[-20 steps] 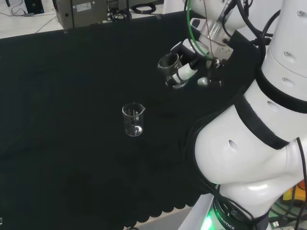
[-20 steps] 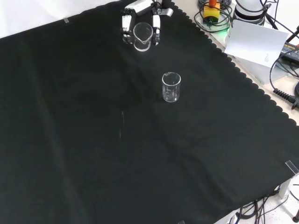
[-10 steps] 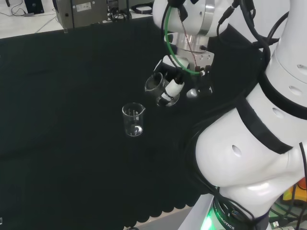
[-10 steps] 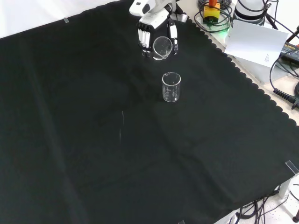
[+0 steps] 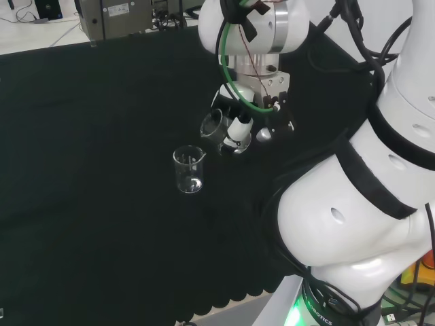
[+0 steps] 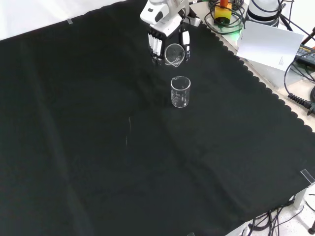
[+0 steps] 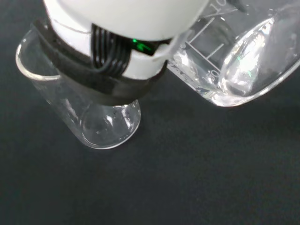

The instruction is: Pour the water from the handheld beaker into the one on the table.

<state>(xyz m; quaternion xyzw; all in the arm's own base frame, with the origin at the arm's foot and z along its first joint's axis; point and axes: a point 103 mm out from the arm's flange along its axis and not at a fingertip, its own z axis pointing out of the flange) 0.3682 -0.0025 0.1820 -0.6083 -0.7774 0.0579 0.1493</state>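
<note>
My hand [image 5: 239, 129] [image 6: 157, 42] is shut on a small clear beaker [image 5: 216, 126] [image 6: 174, 54], which is tilted with its mouth toward the beaker on the cloth. That second clear beaker [image 5: 189, 170] [image 6: 180, 91] stands upright on the black cloth, just left of and below the held one in the head view, and nearer the camera in the front view. In the wrist view the held beaker [image 7: 239, 56] is close and holds a little water near its base, while the standing beaker [image 7: 93, 117] sits partly behind a white part of the hand [image 7: 122, 42].
The arm's white links [image 5: 367, 204] fill the right of the head view. Cables, a white sheet [image 6: 268, 46] and other gear lie beyond the cloth's scalloped edge [image 6: 256, 81] at the right of the front view. Grey equipment [image 5: 122, 13] stands behind the cloth.
The hand has carried its beaker leftward in the head view, nearer in the front view, up to the standing beaker, and has tilted it further. The standing beaker has not moved.
</note>
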